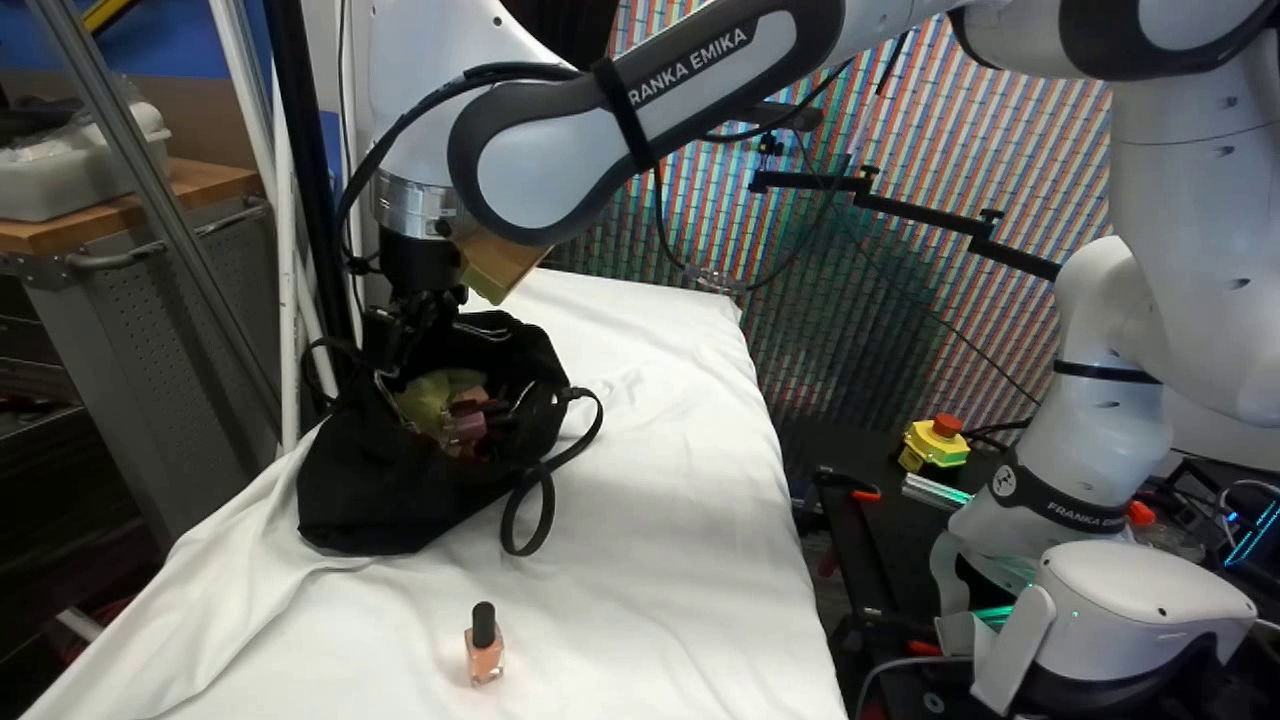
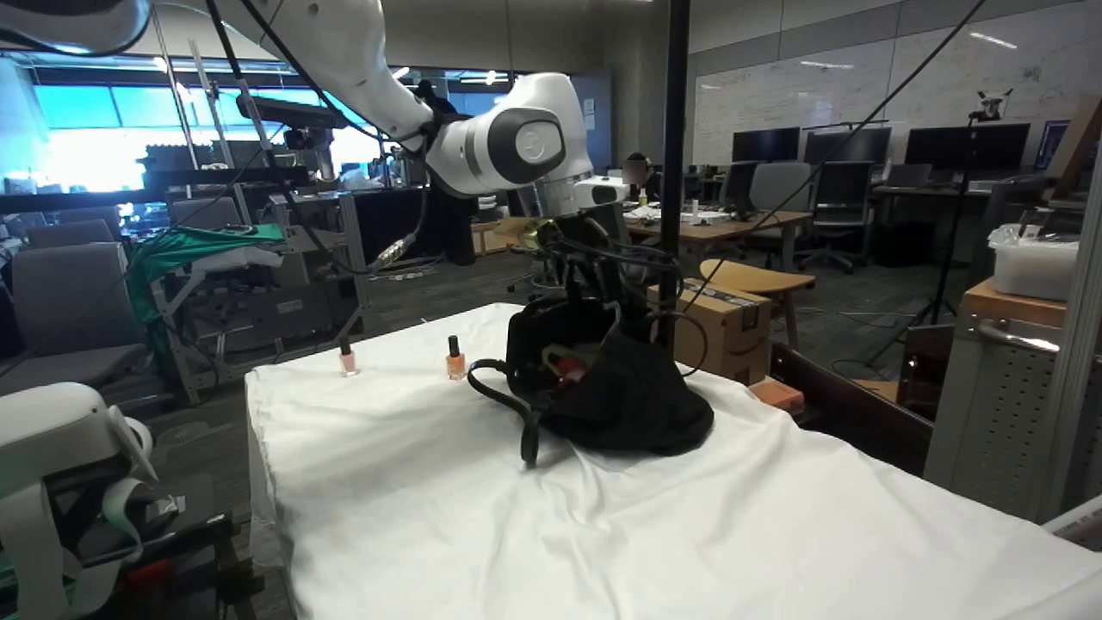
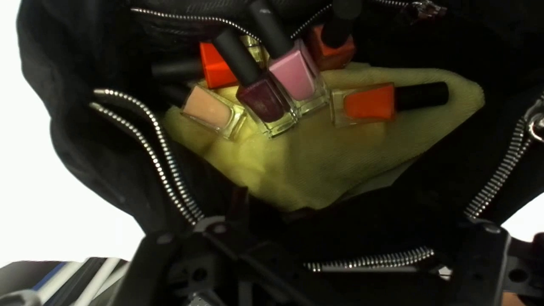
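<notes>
gaping wide, the empty gripper overhangs the black handbag. six nail-polish bottles look stowed; two bottles outside seem left.

Window totally blown out in an exterior view, wrist view's kinda murky inside the bag, sheet clipped white.

Arm is showing smooth white, rounded shells; dark grey trim is edging them. Black strap is circling forearm, hiding first letter of "FRANKA EMIKA" lettering. Black cable is curving over wrist. Silver collar is glinting above black coupling. Small dark marks are dotting shoulder. Lower, printed black band with pale round emblem is wrapping white base. Gripper is displaying bare black linkages with round holes in wrist view.
</notes>
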Available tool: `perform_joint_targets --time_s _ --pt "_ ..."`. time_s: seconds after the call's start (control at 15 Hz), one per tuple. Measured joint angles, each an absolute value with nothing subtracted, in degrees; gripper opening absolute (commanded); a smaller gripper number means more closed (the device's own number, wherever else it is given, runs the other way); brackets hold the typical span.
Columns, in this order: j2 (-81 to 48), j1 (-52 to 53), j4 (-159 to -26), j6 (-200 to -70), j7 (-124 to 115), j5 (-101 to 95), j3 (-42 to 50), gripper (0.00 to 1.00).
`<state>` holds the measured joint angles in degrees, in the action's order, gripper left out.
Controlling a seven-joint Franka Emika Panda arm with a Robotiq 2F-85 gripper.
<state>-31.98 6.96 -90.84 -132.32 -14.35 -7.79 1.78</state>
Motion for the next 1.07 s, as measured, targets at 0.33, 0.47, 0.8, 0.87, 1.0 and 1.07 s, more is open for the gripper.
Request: perform_joint_targets --time_s 0.33,0.47,0.8,0.87,1.0,1.07 --pt "-31.2 7.3 -92.0 -130.3 -14.3 -7.8 1.2 1.00" --pt "-29.7 7.7 -94.3 -129.4 -14.3 -7.6 0.6 1.00" --pt "-22.9 9.1 -104.6 -129.3 -15.3 -7.1 -1.6 1.00" --pt "-21.3 9.4 -106.8 -129.4 -15.5 -6.9 -2.1 1.00" --pt "-18.2 10.1 -111.1 -129.4 -16.0 -6.2 -3.3 1.00" --pt "-16.8 10.4 -113.1 -129.5 -16.1 -5.5 -4.1 1.00"
